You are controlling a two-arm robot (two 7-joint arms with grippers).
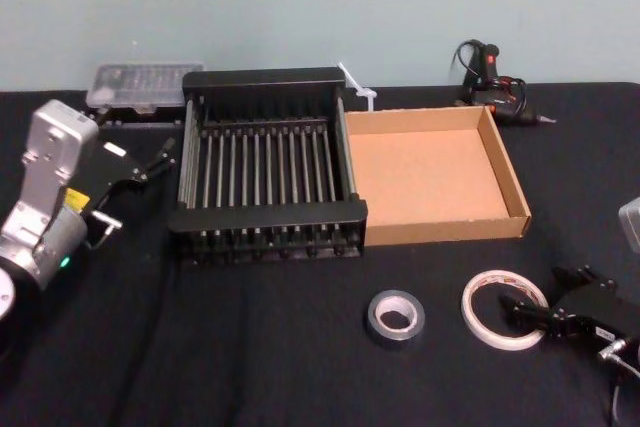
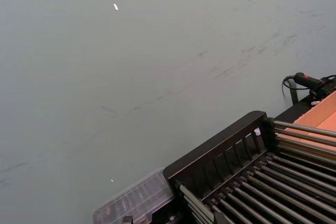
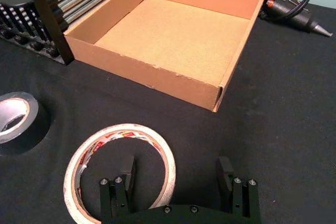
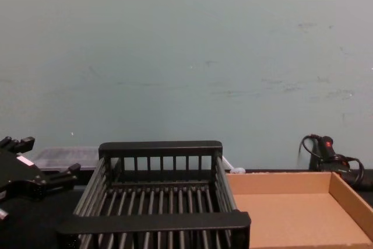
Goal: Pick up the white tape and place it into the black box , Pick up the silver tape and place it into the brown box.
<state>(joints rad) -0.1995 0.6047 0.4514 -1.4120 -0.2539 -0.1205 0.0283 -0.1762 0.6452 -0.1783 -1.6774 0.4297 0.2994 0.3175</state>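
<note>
The white tape [image 1: 478, 325] [image 3: 121, 131] lies flat on the black cloth at the front right. My right gripper [image 1: 535, 290] [image 3: 176, 162] is open at it, one finger inside the roll's hole and the other outside its rim. The silver tape [image 1: 398, 338] [image 3: 29, 129] lies flat just left of the white roll. Behind them stand the black box [image 1: 270, 215] [image 3: 31, 9] [image 4: 157, 221] and the brown box [image 1: 440, 230] [image 3: 157, 77] [image 4: 280, 182], side by side and both empty. My left gripper [image 1: 138, 185] [image 4: 46, 155] hangs open, parked left of the black box.
A black glue gun [image 1: 495, 82] [image 3: 289, 3] with its cable lies behind the brown box. A clear plastic case [image 1: 135, 82] sits behind the black box's left corner. A grey object [image 1: 630, 222] shows at the right edge. A pale wall closes the back.
</note>
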